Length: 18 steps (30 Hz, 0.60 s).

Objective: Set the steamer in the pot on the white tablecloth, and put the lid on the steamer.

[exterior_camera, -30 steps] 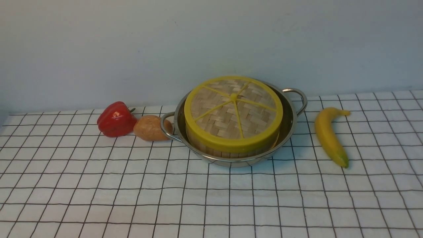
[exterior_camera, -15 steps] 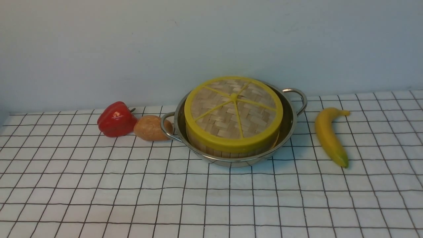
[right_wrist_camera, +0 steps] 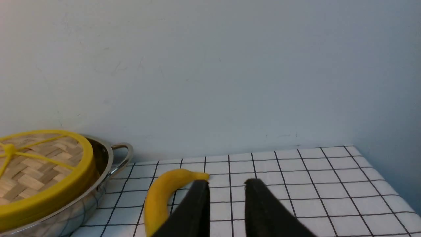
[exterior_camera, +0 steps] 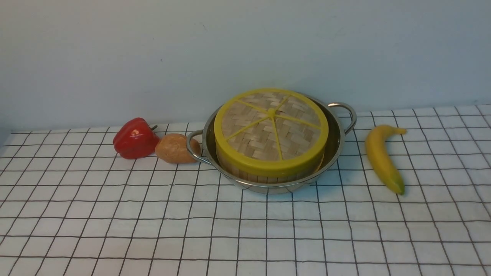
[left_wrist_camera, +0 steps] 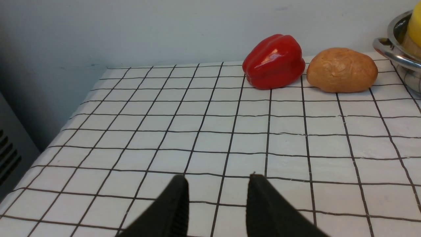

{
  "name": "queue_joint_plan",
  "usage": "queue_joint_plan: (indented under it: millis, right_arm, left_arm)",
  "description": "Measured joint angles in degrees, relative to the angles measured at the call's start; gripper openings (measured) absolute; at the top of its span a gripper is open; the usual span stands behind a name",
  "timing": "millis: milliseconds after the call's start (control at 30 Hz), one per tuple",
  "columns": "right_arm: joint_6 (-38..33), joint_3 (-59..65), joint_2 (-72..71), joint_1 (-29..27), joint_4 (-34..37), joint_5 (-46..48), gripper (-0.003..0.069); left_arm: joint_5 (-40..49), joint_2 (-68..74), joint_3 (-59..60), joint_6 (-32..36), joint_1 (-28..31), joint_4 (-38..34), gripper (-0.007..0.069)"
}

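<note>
Both end effectors are standing apart-jawed and holding nothing: left end effector, right end effector. I am seeing the lid sitting on the steamer inside the pot, on the white tablecloth, between both arms.

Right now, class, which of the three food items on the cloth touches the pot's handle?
The brown potato: it rests against the pot's left handle. The red pepper and banana lie clear of it.

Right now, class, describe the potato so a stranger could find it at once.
Start at the steel pot in the middle of the checked cloth. Against its left handle lies the potato, with a pepper on its other side. It is tan, matt and lumpy; the pepper is glossy red.
</note>
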Motion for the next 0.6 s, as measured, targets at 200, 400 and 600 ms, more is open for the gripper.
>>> queue_joint_plan:
  millis: [200,400,600]
  right_arm:
    - [0.00,5.57,-4.74,0.00,-0.20,-0.25,0.0198]
    - [0.00,10.12,-7.02,0.00,-0.20,-0.26,0.0211]
    - [0.00,10.29,-10.09,-0.06,-0.14,0.58,0.0225]
  left_arm:
    - [0.00,0.00,0.00,0.00,0.00,0.00,0.0243]
    - [0.00,0.00,0.00,0.00,0.00,0.00,0.0243]
    - [-0.05,0.00,0.00,0.00,0.00,0.00,0.0243]
